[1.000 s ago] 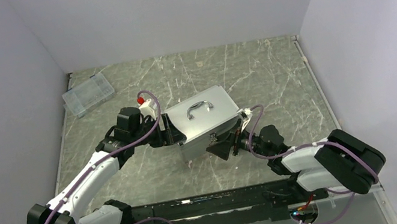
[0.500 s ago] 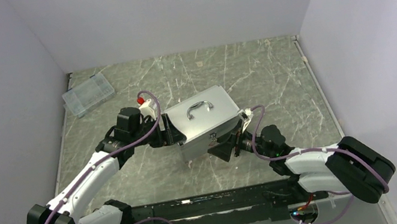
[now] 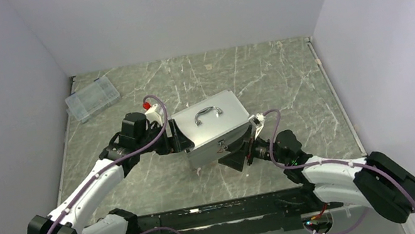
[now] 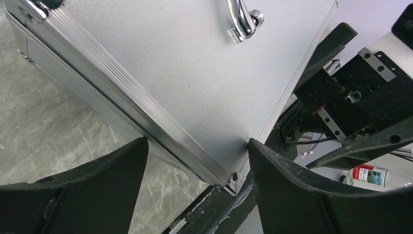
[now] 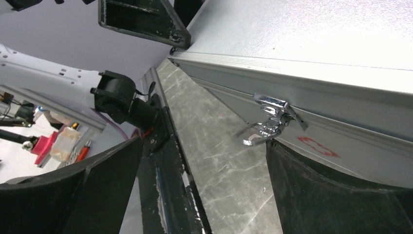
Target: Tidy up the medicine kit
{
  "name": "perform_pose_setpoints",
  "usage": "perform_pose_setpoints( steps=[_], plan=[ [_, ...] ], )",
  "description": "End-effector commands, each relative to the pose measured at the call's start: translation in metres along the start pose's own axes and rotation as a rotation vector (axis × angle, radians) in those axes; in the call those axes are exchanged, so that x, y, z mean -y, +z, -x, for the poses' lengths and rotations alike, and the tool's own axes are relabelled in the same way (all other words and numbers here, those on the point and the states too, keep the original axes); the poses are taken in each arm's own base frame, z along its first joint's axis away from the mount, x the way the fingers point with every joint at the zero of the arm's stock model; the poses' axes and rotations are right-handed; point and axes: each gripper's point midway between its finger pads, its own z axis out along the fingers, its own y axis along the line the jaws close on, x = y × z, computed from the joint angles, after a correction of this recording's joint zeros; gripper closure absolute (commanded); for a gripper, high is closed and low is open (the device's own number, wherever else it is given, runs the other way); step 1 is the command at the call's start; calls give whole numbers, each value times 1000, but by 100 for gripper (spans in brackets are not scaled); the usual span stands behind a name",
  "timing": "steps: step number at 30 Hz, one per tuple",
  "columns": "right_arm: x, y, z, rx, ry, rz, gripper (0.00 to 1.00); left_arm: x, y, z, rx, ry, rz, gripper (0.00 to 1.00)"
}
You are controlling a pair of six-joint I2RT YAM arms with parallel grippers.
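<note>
- Silver medicine kit's (image 3: 213, 125) latch (image 5: 270, 122) sat one o'clock of the right gripper (image 5: 204, 146), fingers spread wide
- Its nine o'clock end sat between the left gripper's (image 4: 197, 146) parted fingers

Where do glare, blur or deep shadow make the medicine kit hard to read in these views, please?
Top external: soft, even light, sharp, the medicine kit bright but readable. Right wrist: its lid washes out to near-white at upper right; the latch glints and is slightly blurred. Left wrist: the lid's grain is sharp, and the handle carries hard highlights.
</note>
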Motion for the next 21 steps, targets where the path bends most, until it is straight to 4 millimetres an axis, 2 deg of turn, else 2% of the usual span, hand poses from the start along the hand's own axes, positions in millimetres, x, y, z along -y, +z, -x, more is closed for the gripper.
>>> perform_pose_setpoints(
  steps=[1,9,21],
  plan=[
    [-38,3,33,82,-66,133,0,0,-2,-8,-24,15,-2,19],
    [-41,9,38,86,-59,140,0,0,-2,-8,-27,15,-1,19],
    [-39,11,33,69,-61,118,0,-2,-3,-11,-29,17,3,19]
  ],
)
